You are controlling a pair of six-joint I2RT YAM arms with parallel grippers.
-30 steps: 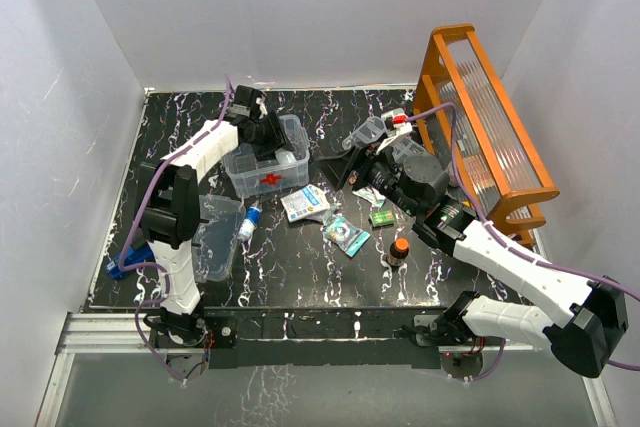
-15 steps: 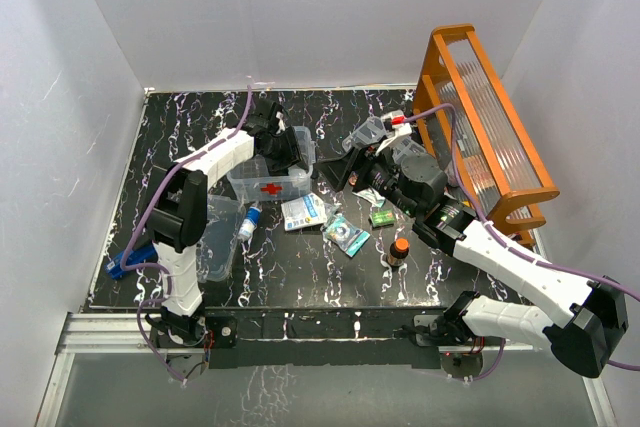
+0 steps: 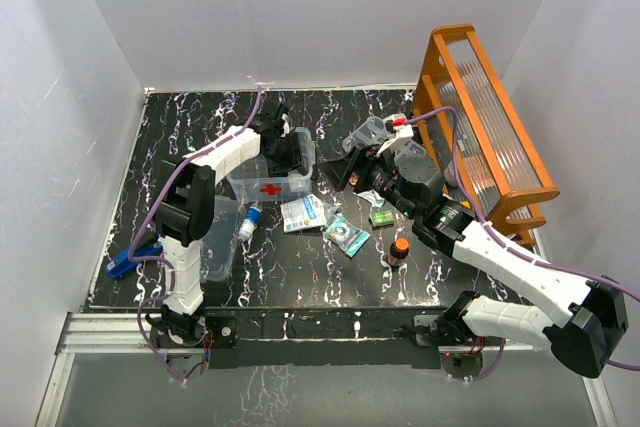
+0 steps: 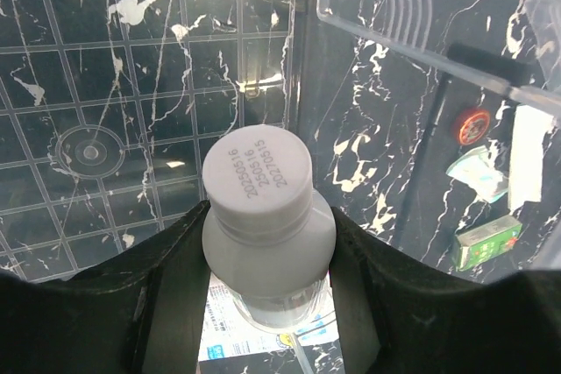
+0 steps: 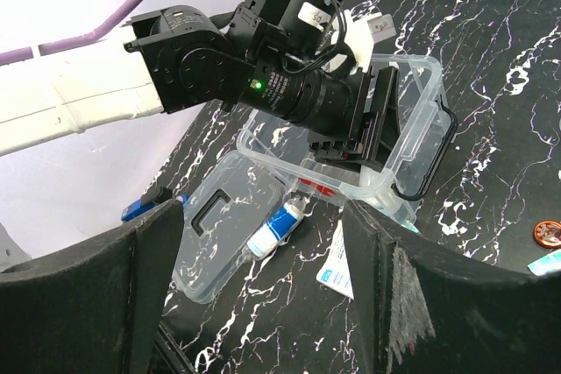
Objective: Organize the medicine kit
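The left gripper [image 4: 267, 291] is half closed on a round bottle [image 4: 259, 186]. Its black fingers [image 4: 171, 295] press both sides below the smooth white cap, which is printed with digits. The bottle hangs over the grid-ribbed floor of the box [image 3: 255, 185], a clear plastic rectangle with a red cross on its front wall. The box sits left of centre in the upper part of the black, white-veined table [image 3: 300, 267]. The flat clear lid [image 3: 218, 237] with its black handle lies at the box's lower left. The right gripper [image 5: 263, 212] stands wide apart and holds nothing.
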